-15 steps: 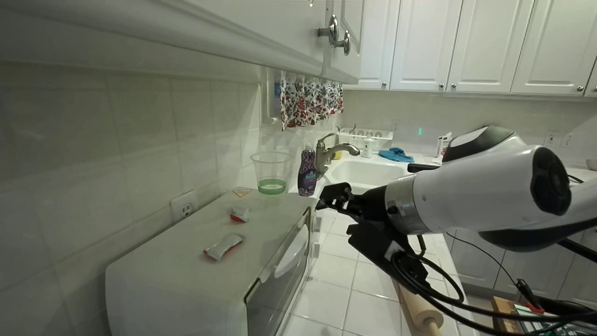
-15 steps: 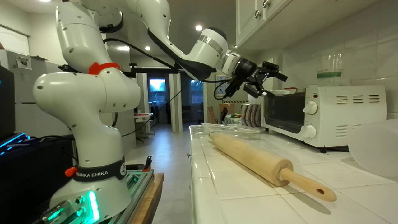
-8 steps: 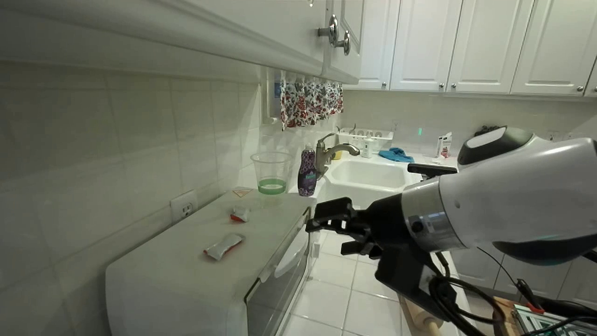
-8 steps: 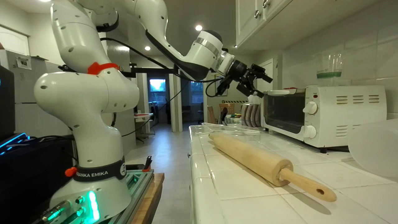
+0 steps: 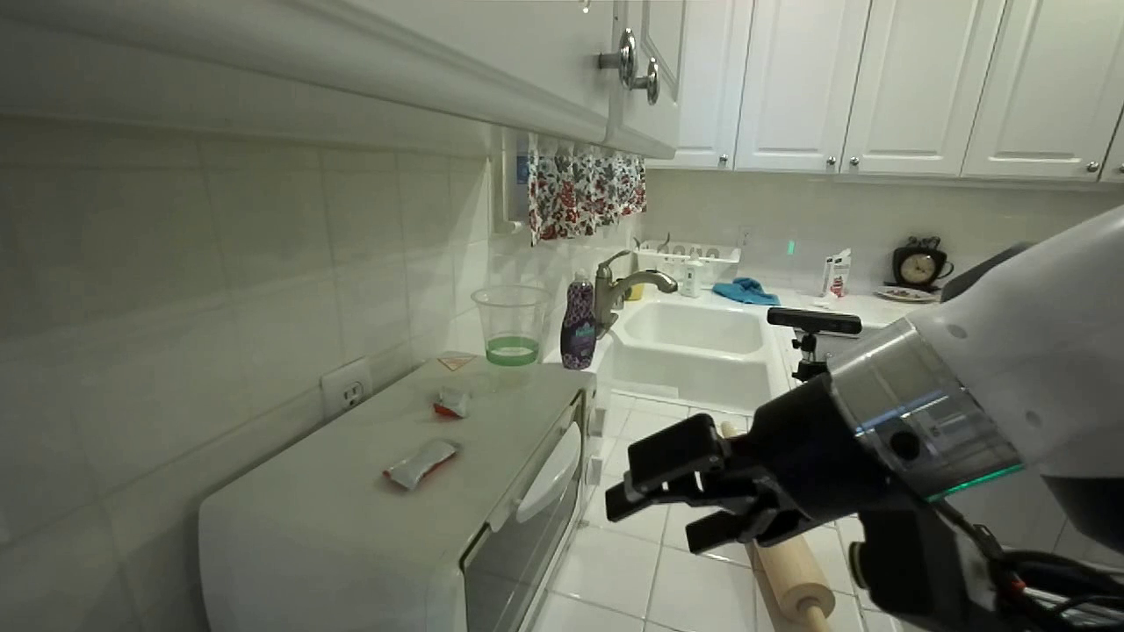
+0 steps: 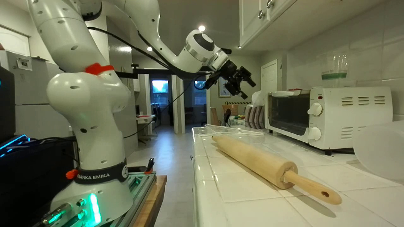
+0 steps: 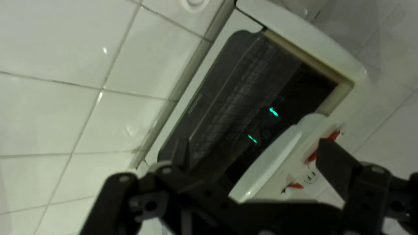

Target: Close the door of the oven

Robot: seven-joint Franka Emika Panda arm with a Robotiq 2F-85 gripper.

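Note:
The white oven stands on the tiled counter and also shows in an exterior view. Its door, a pale frame around a dark window, stands upright against the oven front in both exterior views. In the wrist view the door fills the middle, with its white curved handle along the top edge. My black gripper is open and empty, in the air in front of the oven, apart from the door. Its spread fingers show in the wrist view and in an exterior view.
A wooden rolling pin lies on the counter below the gripper. A clear tub and packets are on the oven top. A soap bottle stands by the sink. White wall cabinets hang above.
My gripper has moved back from the oven door toward the robot's base side, staying open. The oven and its door look the same.

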